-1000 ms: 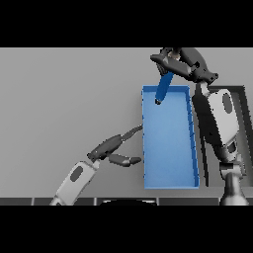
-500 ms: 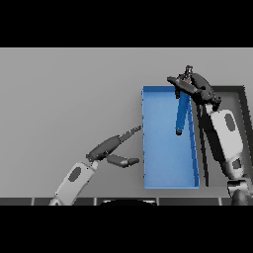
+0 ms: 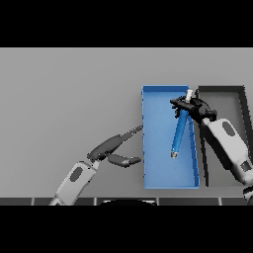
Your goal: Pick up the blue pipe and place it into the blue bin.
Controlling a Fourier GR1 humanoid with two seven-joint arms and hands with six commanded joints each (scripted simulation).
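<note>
Since half a second ago the right hand (image 3: 191, 106) has been lowered slightly over the blue bin (image 3: 158, 168), and the blue pipe (image 3: 180, 129) has been tilted further, so its lower end now sits deeper toward the bin's near half. Pipe is seen held near its upper, pale-tipped end, with the right hand's fingers curled round it in a pinch; that end is just inside the bin's far right corner. The lower end of the pipe is over the bin floor, right of the bin's centre; whether it touches the floor cannot be told. The pipe is slanted, lower end pointing toward the bin's near side. A dark tray (image 3: 237, 94) is seen just beside the bin's right wall, partly covered by the right arm. The left hand (image 3: 114, 147) is seen just left of the bin, fingers straight and spread, with one fingertip reaching up to the bin's left wall and the thumb held apart below it; nothing is held. The bin and the tray rest on the grey table (image 3: 64, 94).
</note>
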